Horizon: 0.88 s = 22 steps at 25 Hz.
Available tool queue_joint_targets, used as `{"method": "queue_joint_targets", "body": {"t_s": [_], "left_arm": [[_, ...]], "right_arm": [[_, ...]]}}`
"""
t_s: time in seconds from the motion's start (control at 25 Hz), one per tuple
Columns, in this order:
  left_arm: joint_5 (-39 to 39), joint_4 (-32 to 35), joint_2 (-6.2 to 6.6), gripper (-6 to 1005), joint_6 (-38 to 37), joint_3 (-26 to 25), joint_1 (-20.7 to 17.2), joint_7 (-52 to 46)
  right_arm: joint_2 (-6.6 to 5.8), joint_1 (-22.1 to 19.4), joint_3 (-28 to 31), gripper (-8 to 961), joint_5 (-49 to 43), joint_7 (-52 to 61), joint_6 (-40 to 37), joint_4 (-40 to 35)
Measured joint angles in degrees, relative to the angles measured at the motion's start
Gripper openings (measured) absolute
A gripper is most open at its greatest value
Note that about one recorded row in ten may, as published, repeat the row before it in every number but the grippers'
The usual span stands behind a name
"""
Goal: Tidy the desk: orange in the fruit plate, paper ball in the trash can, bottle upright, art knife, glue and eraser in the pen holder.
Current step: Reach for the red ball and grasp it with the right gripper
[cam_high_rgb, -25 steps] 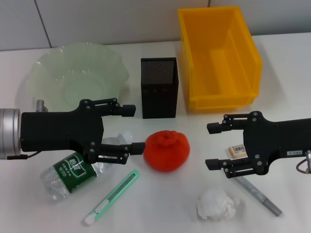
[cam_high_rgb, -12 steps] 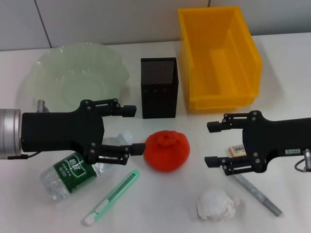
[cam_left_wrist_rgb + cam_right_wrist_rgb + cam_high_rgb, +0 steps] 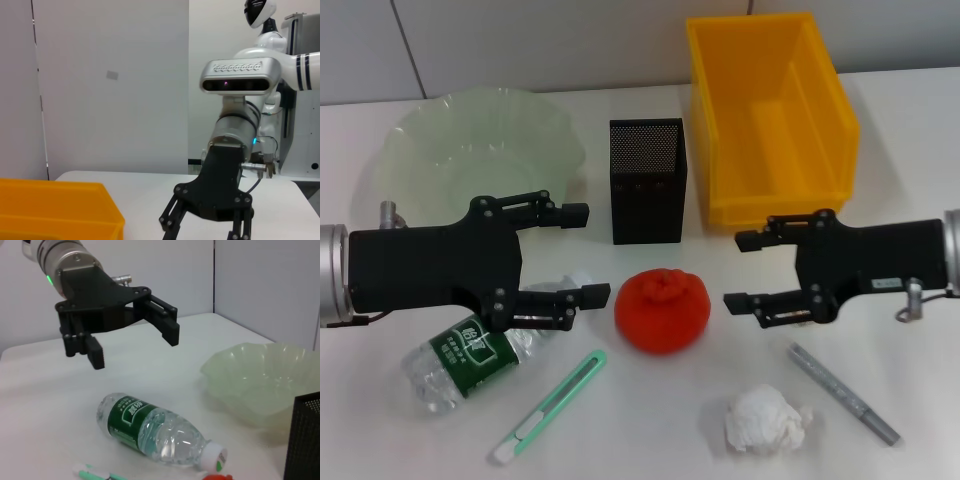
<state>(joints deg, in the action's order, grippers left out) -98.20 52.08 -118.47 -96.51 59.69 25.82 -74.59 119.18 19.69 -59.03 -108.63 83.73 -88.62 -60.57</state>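
Green fruit plate [image 3: 430, 150] sits apart from orange [image 3: 662, 309].

the bottle [image 3: 470, 357] is clear, shiny plastic with a green paper label. the paper ball [image 3: 764, 421] looks white and crumpled. the pen holder [image 3: 647, 181] is black metal mesh. the orange [image 3: 662, 309] looks bumpy and dull.

Bright, even overhead light (soft shadows only) on the white desk [image 3: 650, 440]; all views sharp.
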Motion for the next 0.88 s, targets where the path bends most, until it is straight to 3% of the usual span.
{"method": "queue_joint_targets", "body": {"t_s": [0.32, 0.88], "left_arm": [[0.1, -0.6, 0.0, 834, 0.2, 0.0, -0.1, 1.5], [0.1, -0.7, -0.11, 834, 0.0, 0.0, 0.1, 1.9]], "right_arm": [[-0.01, 4.9, -2.1, 761, -0.7, -0.3, 3.4, 6.1], [0.05, 6.8, -10.8, 760, -0.7, -0.4, 11.7, 10.8]]}}
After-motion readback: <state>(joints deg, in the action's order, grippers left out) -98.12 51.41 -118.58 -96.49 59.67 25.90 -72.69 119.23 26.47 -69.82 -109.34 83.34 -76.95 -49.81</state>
